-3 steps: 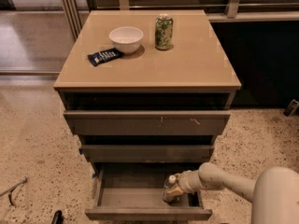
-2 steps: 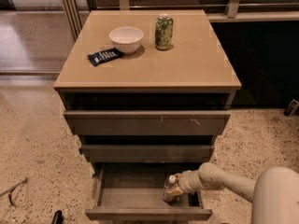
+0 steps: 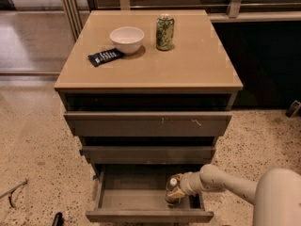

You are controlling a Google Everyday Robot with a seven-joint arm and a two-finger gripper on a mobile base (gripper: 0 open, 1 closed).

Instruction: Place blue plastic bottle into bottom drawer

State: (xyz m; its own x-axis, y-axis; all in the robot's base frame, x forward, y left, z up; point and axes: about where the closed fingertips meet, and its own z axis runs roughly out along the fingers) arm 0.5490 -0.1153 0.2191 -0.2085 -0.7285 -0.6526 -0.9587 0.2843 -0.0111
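The bottom drawer (image 3: 141,199) of the cabinet is pulled open, with a flat plain front at the lower edge of the view. My gripper (image 3: 175,192) reaches in from the right on a white arm and sits inside the drawer at its right side. Its open fingers are around the blue plastic bottle (image 3: 173,184), of which only the white cap and a bit of the neck show; the rest is hidden behind the gripper.
On the cabinet top (image 3: 197,65) stand a white bowl (image 3: 127,39), a green patterned can (image 3: 165,32) and a dark snack packet (image 3: 105,57). The two upper drawers (image 3: 148,124) are slightly out. Speckled floor surrounds the cabinet; dark railing behind.
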